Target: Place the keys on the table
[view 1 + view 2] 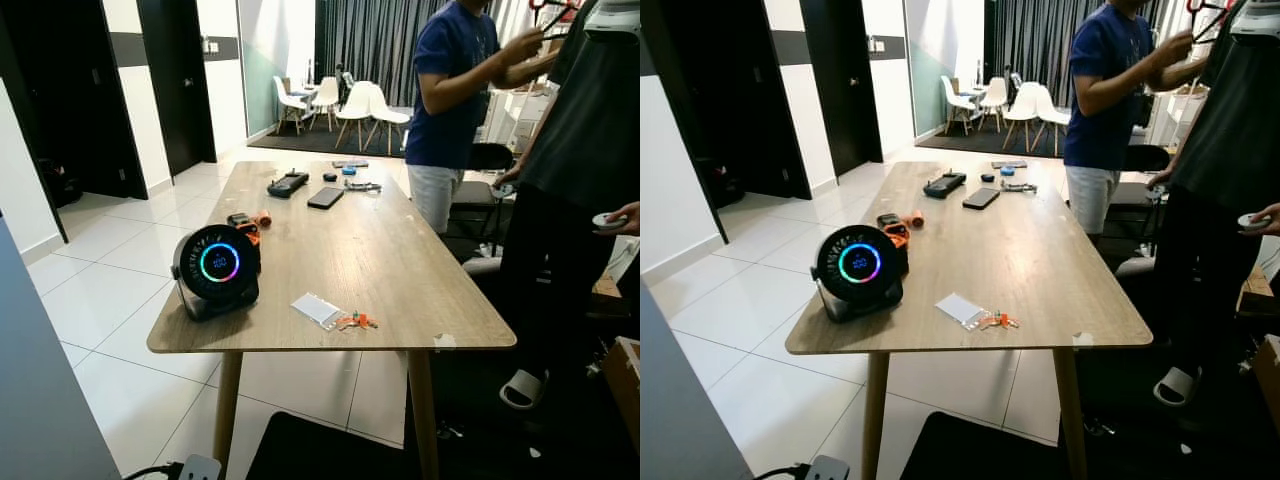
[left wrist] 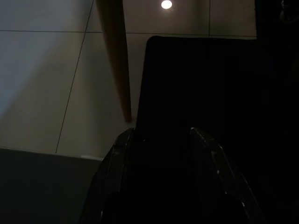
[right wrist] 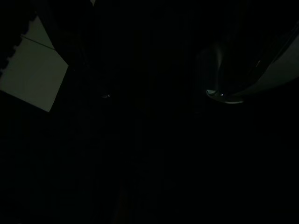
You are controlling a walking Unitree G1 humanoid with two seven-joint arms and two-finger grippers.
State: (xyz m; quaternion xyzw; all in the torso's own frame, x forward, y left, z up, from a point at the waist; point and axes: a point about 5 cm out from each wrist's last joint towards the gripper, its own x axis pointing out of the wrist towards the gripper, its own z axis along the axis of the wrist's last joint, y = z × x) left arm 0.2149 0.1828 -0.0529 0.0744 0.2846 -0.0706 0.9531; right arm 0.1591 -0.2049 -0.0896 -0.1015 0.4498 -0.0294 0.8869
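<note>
my left gripper (image 2: 161, 154): hanging low over floor and dark mat, fingers apart, nothing held | fan (image 1: 216, 270): near-left on table (image 1: 380, 270) | card (image 1: 316, 309): near edge, touching keys | keys (image 1: 355, 321): on table, near edge, right of card | my right gripper: too dark, can't tell | two people: standing right of table

One wooden table (image 1: 370, 250). On it: one round black fan (image 1: 216, 268) with a glowing ring, one white card (image 1: 316, 309), one bunch of keys (image 1: 356, 321), one orange-and-black tool (image 1: 246, 224), one phone (image 1: 325, 197), one black remote (image 1: 287, 184). Two people (image 1: 452, 90) stand beside it. Four white chairs (image 1: 362, 108) at the back. One dark mat (image 1: 330, 450) on the floor.
</note>
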